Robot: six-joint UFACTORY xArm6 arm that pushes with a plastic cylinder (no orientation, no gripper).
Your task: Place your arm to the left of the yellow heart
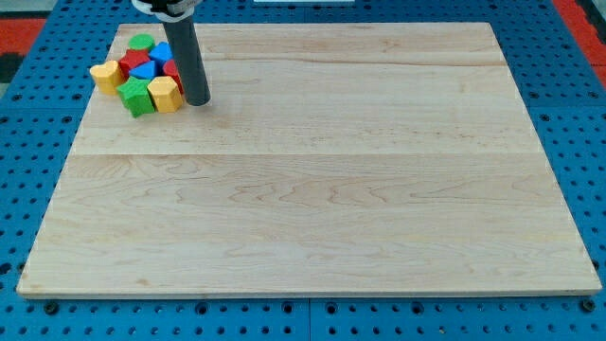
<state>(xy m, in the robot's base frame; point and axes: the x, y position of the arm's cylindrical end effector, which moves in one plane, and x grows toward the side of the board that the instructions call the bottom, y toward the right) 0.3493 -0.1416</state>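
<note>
My tip [197, 101] rests on the board at the right edge of a tight cluster of blocks in the view's top left. A yellow block [164, 95] lies just left of the tip, close to or touching it. A green star [137, 98] sits left of that. A second yellow block [104, 75], which looks like the heart, is at the cluster's far left, well left of my tip. Red blocks [138, 62], two blue blocks [161, 52] and a green block [141, 43] fill the cluster's upper part; the rod hides part of them.
The wooden board [312, 189] lies on a blue pegboard table [28, 114]. The cluster sits close to the board's top left corner and left edge.
</note>
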